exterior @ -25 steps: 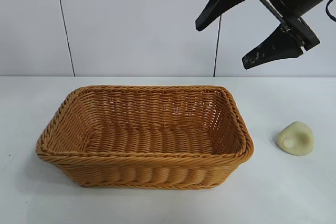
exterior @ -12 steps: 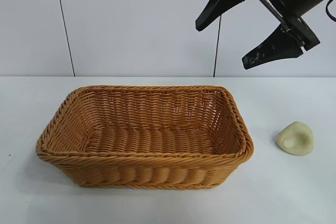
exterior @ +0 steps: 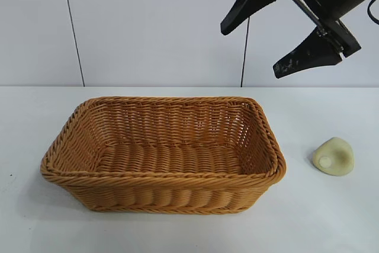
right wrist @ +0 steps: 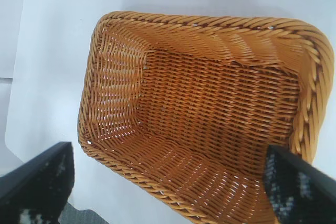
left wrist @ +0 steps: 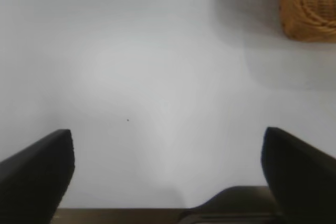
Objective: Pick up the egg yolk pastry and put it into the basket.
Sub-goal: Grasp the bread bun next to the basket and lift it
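Observation:
The pale cream-yellow egg yolk pastry (exterior: 334,156) lies on the white table to the right of the basket (exterior: 89,167), a large orange-brown wicker one in the middle. High at the top right hangs my right gripper (exterior: 251,48), open and empty, well above the basket's right end and the pastry. Its wrist view looks down into the bare basket (right wrist: 302,40) between its fingertips (right wrist: 44,179); the pastry is out of that view. My left gripper (left wrist: 168,153) is open over bare table, with a basket corner (left wrist: 310,9) far off. It does not show in the exterior view.
A white wall with dark vertical seams (exterior: 72,28) stands behind the table. The white tabletop (exterior: 331,217) spreads around the basket on all sides.

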Robot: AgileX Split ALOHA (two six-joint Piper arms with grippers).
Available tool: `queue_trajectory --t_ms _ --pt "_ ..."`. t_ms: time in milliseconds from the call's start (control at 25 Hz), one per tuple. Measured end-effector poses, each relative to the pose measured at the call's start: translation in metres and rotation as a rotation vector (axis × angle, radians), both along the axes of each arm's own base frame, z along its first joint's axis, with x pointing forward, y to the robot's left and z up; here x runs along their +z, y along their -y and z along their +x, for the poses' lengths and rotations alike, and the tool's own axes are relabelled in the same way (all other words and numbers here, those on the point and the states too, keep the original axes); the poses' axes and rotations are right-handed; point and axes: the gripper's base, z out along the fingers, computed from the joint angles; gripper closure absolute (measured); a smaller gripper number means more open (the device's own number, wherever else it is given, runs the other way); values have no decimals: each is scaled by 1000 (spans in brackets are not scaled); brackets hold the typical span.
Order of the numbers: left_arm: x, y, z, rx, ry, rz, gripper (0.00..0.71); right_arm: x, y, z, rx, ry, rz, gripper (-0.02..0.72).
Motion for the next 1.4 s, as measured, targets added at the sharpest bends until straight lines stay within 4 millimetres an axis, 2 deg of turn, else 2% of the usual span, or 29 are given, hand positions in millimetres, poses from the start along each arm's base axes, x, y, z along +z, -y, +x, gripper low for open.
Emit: queue_trajectory --t_ms 320,520,720,1040,1240,1400 --pt "6 -1 -31 -1 206 -7 18 -1 0 -2 19 -11 -8 8" --pt "7 -1 -50 -1 325 -9 18 -4 4 -2 43 -3 -80 8" --pt "6 -1 -51 1 332 -5 18 -9 12 -3 53 -7 -195 8" --pt "6 -1 -51 1 332 -4 18 5 43 6 -40 -27 -504 8" --pt "6 -1 -51 1 332 -4 18 6 68 7 -95 -80 -531 8" --pt "6 -1 -51 1 332 -4 18 2 76 10 -119 -99 -532 8"
